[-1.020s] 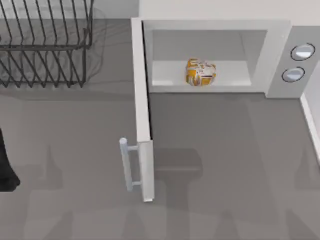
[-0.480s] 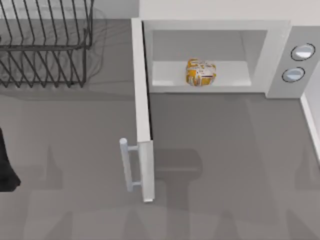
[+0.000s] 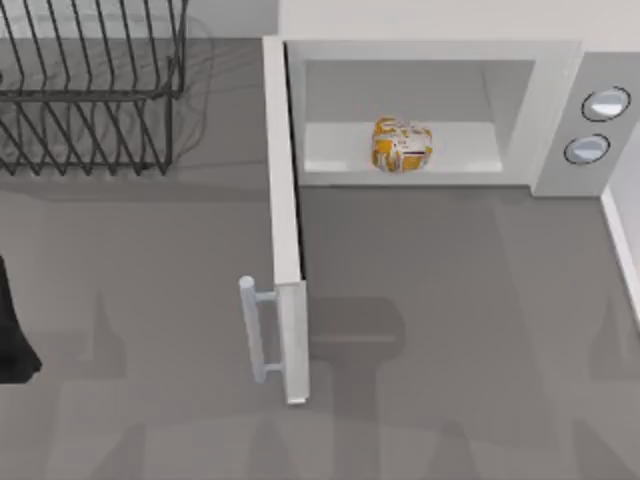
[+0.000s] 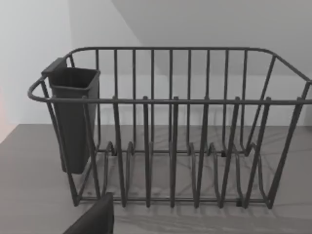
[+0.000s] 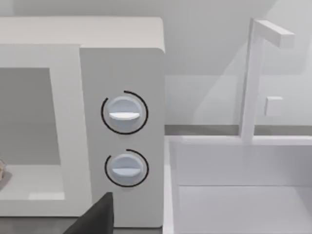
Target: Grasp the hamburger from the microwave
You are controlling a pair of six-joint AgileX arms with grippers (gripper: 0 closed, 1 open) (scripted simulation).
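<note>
**Hamburger sitting untouched in the open microwave**

The large white boxy microwave [image 3: 430,110] is standing at the upper right of the top view, its white door [image 3: 285,220] swinging wide open toward the lower centre. The small lumpy orange-and-white hamburger [image 3: 402,144] is lying on the pale cavity floor, nothing touching it. A black wire rack [image 3: 90,85] is occupying the upper left. The left arm [image 3: 12,335] is showing as a dark shape at the left edge; I cannot tell how either gripper's jaws are standing.
</note>
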